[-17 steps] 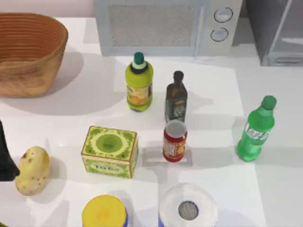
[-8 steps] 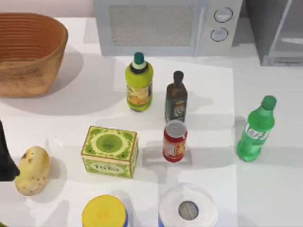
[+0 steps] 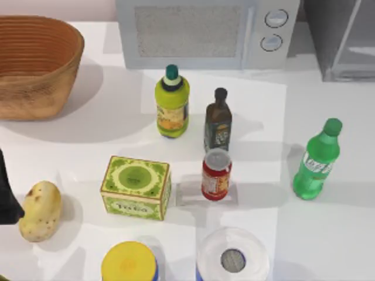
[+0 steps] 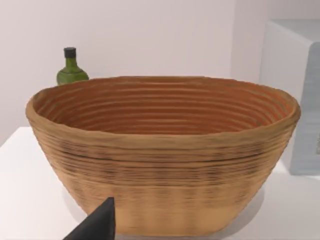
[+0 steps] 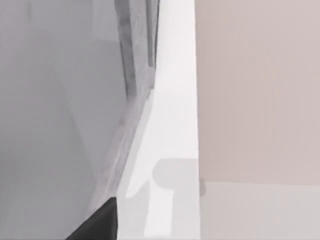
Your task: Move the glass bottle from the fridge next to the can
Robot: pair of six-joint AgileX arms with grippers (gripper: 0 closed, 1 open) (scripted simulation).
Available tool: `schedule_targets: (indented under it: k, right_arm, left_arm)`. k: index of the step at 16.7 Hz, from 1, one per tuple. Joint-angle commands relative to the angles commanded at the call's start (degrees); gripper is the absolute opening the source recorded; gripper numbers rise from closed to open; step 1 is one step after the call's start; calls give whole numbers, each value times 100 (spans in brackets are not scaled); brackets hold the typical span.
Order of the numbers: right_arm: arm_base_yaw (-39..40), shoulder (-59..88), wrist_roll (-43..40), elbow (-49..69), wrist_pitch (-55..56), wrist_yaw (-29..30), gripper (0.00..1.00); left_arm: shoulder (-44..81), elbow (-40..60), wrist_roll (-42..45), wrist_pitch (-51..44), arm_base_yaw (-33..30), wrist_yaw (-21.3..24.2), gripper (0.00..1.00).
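Both grippers were hard to see; one dark bit of the left arm (image 3: 7,196) was seen at the left edge of the table, just beside one potato (image 3: 40,211), and one dark fingertip (image 4: 97,223) was seen in the left wrist view in front of one woven basket (image 4: 165,150); one dark fingertip (image 5: 97,221) was seen in the right wrist view close by the fridge (image 5: 65,100); whether either gripper was open or closed could not be told.

One plastic bottle (image 3: 317,160) was seen standing upright on the white table (image 3: 88,140), toward the right side, out in front of the fridge and well apart from the can (image 3: 216,174); nothing was holding it.

Three bottles were counted on the table from above: the green one, one fat yellow-green bottle (image 3: 172,102) and one dark brown bottle (image 3: 218,121); the brown one stood just behind the can.

One white microwave (image 3: 205,32) with two round knobs was seen at the back; one green box (image 3: 136,187) was placed left of the can; one yellow-lidded tub (image 3: 129,262) and one paper roll (image 3: 232,256) were seen at the front edge.

One more green bottle (image 4: 71,69) was seen behind the basket in the left wrist view.
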Motion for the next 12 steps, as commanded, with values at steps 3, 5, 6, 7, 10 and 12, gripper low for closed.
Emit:
schedule_targets:
  k: [3, 5, 6, 7, 10, 12]
  right_arm:
    - [341, -95, 309, -107, 183, 338, 100]
    - [871, -212, 701, -270, 408, 776, 100]
    - [1220, -281, 936, -375, 541, 1043, 100]
    - [1610, -356, 1189, -492, 683, 1332, 100]
    - [2927, -614, 2006, -894, 1142, 2277, 100]
    - [3792, -797, 2545, -1175, 1445, 2906, 100]
  left_arm:
    - [0, 0, 0, 0, 0, 0, 100]
    - [0, 0, 0, 0, 0, 0, 100]
    - [0, 0, 0, 0, 0, 0, 100]
    - [0, 0, 0, 0, 0, 0, 100]
    - [0, 0, 0, 0, 0, 0, 100]
    - [0, 0, 0, 0, 0, 0, 100]
